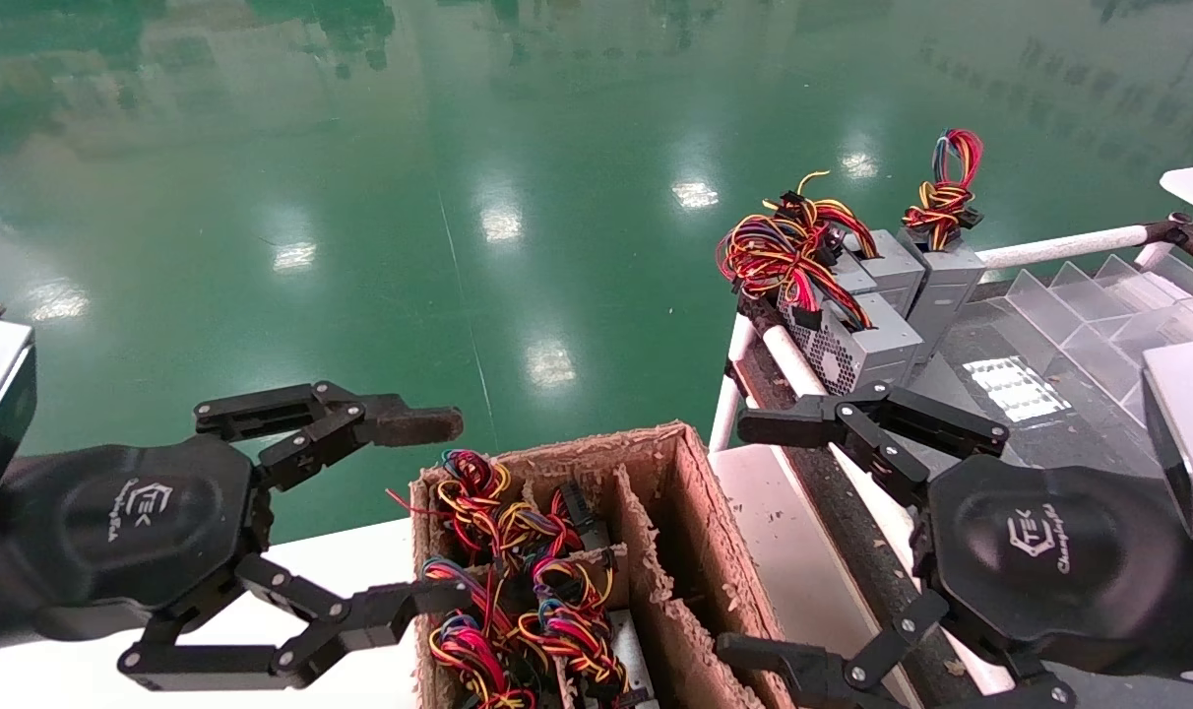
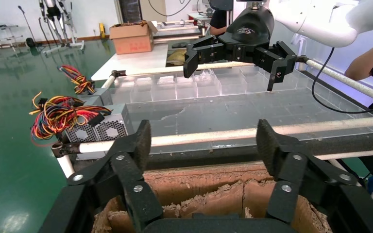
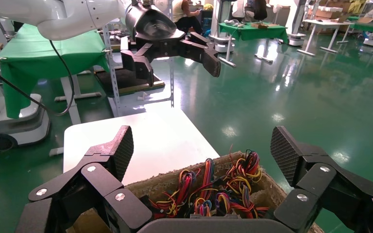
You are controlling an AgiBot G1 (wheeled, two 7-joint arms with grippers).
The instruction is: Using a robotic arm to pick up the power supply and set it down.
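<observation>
Pre-grasp stage imo, nothing picked yet. Right gripper (image 1: 764,537) (the all-black-tipped one, so the working arm) hangs w/ fingers spread wide and empty, between the cardboard box (image 1: 695,473) and the rack (image 1: 1039,394). Left gripper (image 1: 439,512), the one w/ a worn brownish pad, is also spread wide and empty, at the box's left side over the white table (image 1: 341,551).

Box is divided into cells. Left cells are packed w/ power supplies (image 1: 528,591), mostly just wire bundles showing (red/yellow/blue) plus a bit of grey casing. The cells on the right look empty as far as I can see.

Several more PSUs (image 1: 872,335) sit at the rack's far-left corner, honeycomb vent side visible, wires bunched on top.

Next move prob: pick one unit, come down w/ fingers either side of the metal casing, not the wires. Box cells are tight, snag risk.
</observation>
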